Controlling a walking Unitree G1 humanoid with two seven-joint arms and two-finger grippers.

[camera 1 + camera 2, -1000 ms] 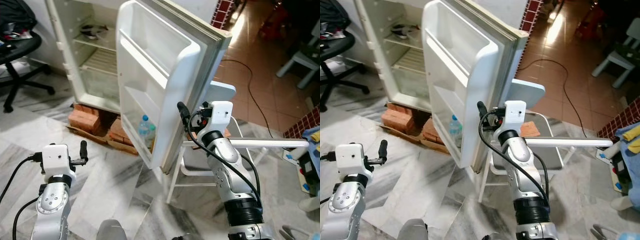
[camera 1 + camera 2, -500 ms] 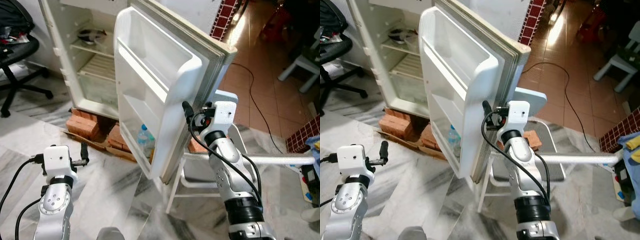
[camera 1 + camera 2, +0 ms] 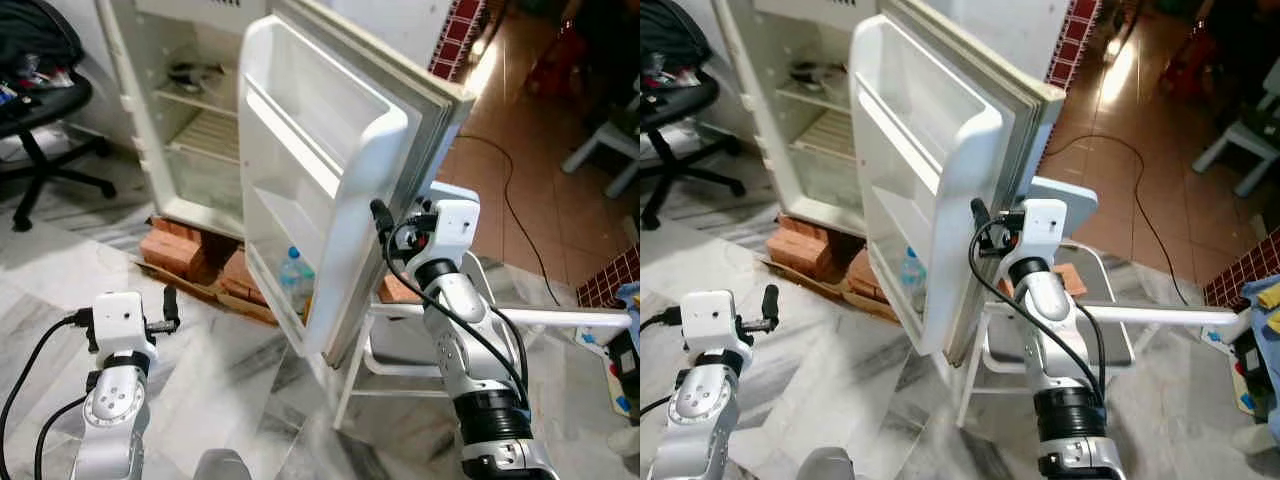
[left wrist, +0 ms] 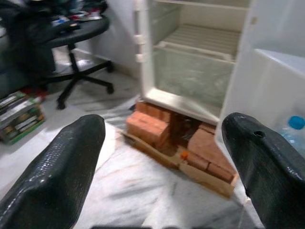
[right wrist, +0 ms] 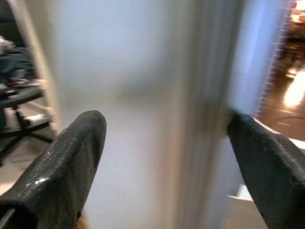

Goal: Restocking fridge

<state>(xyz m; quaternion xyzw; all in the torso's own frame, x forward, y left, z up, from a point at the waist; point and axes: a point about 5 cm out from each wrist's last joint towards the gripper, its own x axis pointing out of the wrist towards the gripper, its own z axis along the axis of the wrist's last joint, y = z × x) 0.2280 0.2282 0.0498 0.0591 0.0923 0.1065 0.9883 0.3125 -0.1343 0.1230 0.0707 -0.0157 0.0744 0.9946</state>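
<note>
At fridge door (image 3: 330, 190) edge, right end effector (image 5: 162, 157) spread wide

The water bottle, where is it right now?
The water bottle stands in the bottom shelf of the open fridge door, in front of the robot, above the red bricks under the fridge.

Grey-veined marble floor (image 3: 230, 360) carrying red bricks (image 3: 175, 250) on flattened cardboard (image 3: 215, 292), these propping up the open fridge (image 3: 190, 110). Lowest door shelf (image 3: 285, 300) holding a blue-capped water bottle (image 3: 291, 279). Wire shelf (image 3: 215, 135) inside lying bare; upper shelf (image 3: 205, 95) bearing a dark dish (image 3: 195, 72).
</note>
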